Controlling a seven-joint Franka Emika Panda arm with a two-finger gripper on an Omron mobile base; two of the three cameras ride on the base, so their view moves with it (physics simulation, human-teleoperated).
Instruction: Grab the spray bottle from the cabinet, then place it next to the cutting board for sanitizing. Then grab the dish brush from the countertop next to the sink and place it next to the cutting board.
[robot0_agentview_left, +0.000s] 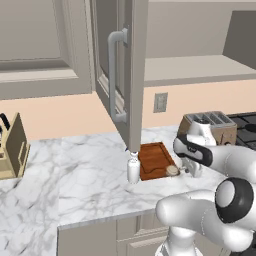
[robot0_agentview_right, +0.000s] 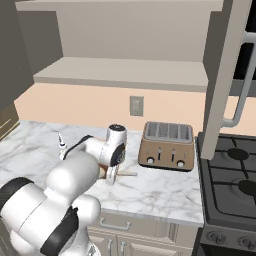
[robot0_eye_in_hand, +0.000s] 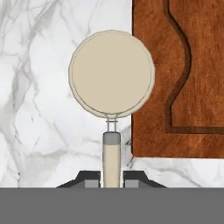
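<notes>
Setting: simulated kitchen, white marble desk (robot0_agentview_left: 75, 175) over beige fronts, peach wall behind.
End effector: end effector (robot0_eye_in_hand: 111, 177) closed on the handle of the dish brush (robot0_eye_in_hand: 111, 76), fingertips either side of the pale stick.
Dish brush: round head partly over the edge of the cutting board (robot0_eye_in_hand: 183, 74), low over the marble; whether it touches down, I cannot tell.
Spray bottle: spray bottle (robot0_agentview_left: 133, 169) stands upright at the board's other side, touching or nearly so.
Cabinet: cabinet (robot0_agentview_left: 131, 70) door open, bar handle facing out.
Toaster: toaster (robot0_agentview_right: 166, 145) beyond the board, stove (robot0_agentview_right: 230, 175) beside it.
Progress: bottle looks placed; brush still overlaps the board's edge, to be moved clear and set down before letting go.
View differences: hand view shows the grip and board groove; left base view shows the bottle; right base view shows the stove.
</notes>
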